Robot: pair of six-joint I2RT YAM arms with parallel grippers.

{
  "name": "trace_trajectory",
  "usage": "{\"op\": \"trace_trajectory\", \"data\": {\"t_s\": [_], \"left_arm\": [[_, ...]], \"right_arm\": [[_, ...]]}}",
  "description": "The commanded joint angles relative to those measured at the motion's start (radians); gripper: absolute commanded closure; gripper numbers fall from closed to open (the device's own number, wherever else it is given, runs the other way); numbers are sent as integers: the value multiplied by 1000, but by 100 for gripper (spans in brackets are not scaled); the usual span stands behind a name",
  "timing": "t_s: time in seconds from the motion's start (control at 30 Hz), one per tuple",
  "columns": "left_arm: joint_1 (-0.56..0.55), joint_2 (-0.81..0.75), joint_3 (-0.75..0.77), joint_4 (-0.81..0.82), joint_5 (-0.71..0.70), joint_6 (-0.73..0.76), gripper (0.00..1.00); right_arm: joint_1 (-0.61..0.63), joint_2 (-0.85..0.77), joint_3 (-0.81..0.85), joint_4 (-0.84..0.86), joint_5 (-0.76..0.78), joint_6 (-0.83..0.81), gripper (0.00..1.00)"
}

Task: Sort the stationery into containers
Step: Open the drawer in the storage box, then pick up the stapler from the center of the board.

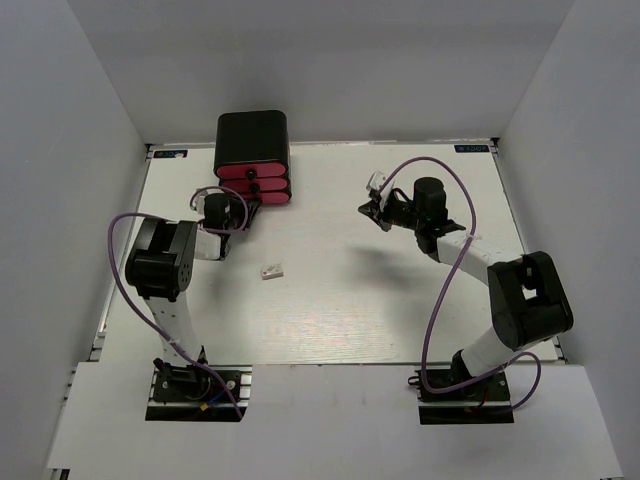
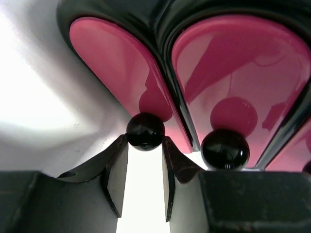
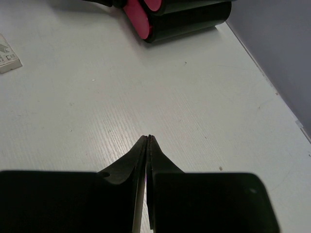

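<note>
The black mini chest (image 1: 252,138) stands at the back of the table, its three pink drawers (image 1: 262,196) facing the arms. My left gripper (image 1: 246,205) is at the drawer fronts. In the left wrist view my left gripper (image 2: 145,141) has both tips pressed against the black round knob (image 2: 145,131) of the outermost pink drawer (image 2: 114,63). A second knob (image 2: 225,149) shows just to the right. A small white eraser (image 1: 271,271) lies on the table near the left arm, and it also shows as the eraser (image 3: 7,58) at the left edge. My right gripper (image 1: 368,207) hangs above bare table, shut and empty; the right gripper (image 3: 149,137) has its tips together.
The white table (image 1: 400,290) is walled in by grey panels on three sides. The chest (image 3: 187,17) lies far ahead of the right gripper. Purple cables loop from both arms.
</note>
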Motion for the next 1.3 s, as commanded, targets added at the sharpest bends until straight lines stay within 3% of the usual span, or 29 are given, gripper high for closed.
{"op": "trace_trajectory", "data": {"t_s": [0.0, 0.27, 0.37, 0.4, 0.43, 0.47, 0.5, 0.53, 0.6, 0.7, 0.8, 0.97, 1.1, 1.27], "left_arm": [[2, -48, -68, -13, -14, 9, 73], [-7, -179, -246, 21, -5, 9, 74], [-7, -235, -320, 21, -5, 9, 63], [-7, -246, -329, 21, -5, 9, 58], [-7, -257, -329, 21, -5, 9, 43], [-7, -257, -340, 21, -5, 9, 36], [-7, -271, -340, 4, 4, 21, 31], [-7, -283, -340, -5, 4, 21, 28], [2, -300, -329, -16, 30, 47, 27], [2, -381, -329, -106, 30, 92, 27], [2, -513, -329, -317, -11, 139, 27], [2, -742, -365, -656, -121, 178, 27], [2, -953, -417, -804, -184, 178, 27], [2, -1102, -466, -927, -217, 158, 27]], "right_arm": [[-4, -24, -8, 5, -18, -7, 94], [-2, -33, -19, -4, -30, -22, 94], [-2, -34, -18, -35, -81, -59, 84], [1, -31, -16, -88, -119, -90, 74], [4, -30, -4, -119, -172, -137, 68], [7, -15, 22, -148, -205, -174, 63], [7, -11, 38, -294, -272, -211, 57], [19, 10, 71, -341, -342, -333, 45], [39, 57, 149, -526, -427, -463, 40], [113, 144, 246, -654, -443, -603, 38], [203, 243, 338, -704, -411, -661, 38], [352, 398, 471, -696, -322, -564, 38], [418, 507, 565, -679, -225, -484, 40], [467, 574, 630, -644, -149, -421, 40]]}}
